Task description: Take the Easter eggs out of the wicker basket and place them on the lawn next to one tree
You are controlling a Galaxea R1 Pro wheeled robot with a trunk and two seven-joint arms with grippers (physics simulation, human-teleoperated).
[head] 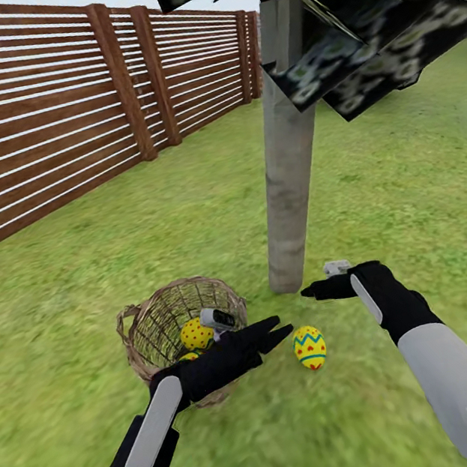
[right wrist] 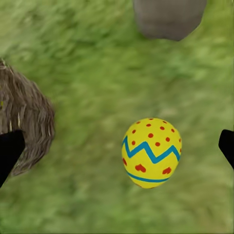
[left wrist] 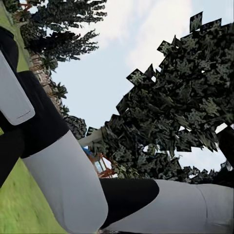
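Wicker basket [head: 177, 326] sits on the lawn [head: 61, 293] at 9 o'clock from the tree [head: 285, 179] trunk; two Easter eggs [head: 196, 334] inside. Left claw [head: 277, 332] over the basket's 3 o'clock rim, spread. Third egg [head: 310, 347] on grass between the claws, near the trunk. Right claw [head: 313, 291] spread wide, empty.
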